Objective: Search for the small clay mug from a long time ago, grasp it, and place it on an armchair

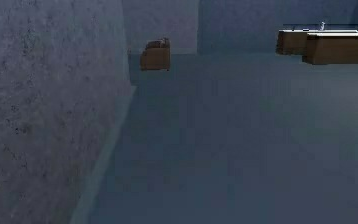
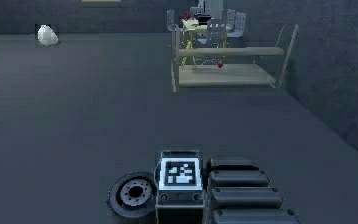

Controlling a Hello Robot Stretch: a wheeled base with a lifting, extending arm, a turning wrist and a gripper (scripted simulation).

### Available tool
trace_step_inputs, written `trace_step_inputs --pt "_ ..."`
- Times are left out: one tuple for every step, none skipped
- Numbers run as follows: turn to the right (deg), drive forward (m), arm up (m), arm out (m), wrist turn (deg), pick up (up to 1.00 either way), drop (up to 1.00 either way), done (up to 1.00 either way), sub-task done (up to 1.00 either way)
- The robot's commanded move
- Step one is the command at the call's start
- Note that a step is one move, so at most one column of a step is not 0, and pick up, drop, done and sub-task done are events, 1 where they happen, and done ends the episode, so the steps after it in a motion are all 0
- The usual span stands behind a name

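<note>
a white square [image 2: 182,172] bears unreadable black marks.

**Arm sits low at the arm side view's bottom edge**

A short stretch of the arm [image 2: 242,195] shows along the bottom edge of the arm side view, as dark ribbed blocks set side by side. They lie to the right of the gripper [image 2: 134,196], which is a dark round body near the edge. Between the two, just right of the gripper and a little higher, sits a white square [image 2: 182,173] with black marks, in a dark housing. The gripper's fingers cannot be made out, so whether it holds anything cannot be told.
</note>
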Motion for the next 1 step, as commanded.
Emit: trace_step_inputs --pt "0.0 1.00 0.00 0.00 0.0 0.00 0.00 0.00 0.00"
